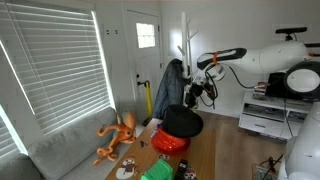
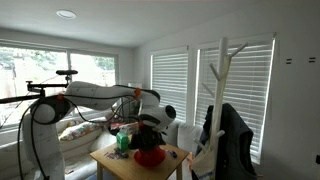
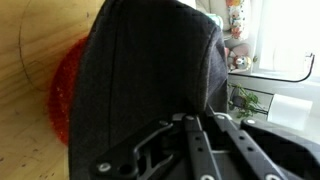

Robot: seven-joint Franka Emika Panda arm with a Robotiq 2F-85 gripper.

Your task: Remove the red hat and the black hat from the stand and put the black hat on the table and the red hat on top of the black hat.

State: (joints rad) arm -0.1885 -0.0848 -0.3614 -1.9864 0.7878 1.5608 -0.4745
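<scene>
Tool (image 3: 188,120) holds black hat (image 3: 150,60) over red hat (image 3: 62,95)

White seven-joint Panda arm (image 1: 255,58) reaches out near-horizontal from its base in both exterior views (image 2: 95,95), last links bent down at the far end. Black Robotiq two-finger gripper (image 1: 205,92) points downward. Wrist view: finger links converge, jaws pinched together on the plain black domed hat (image 3: 150,60).
</scene>
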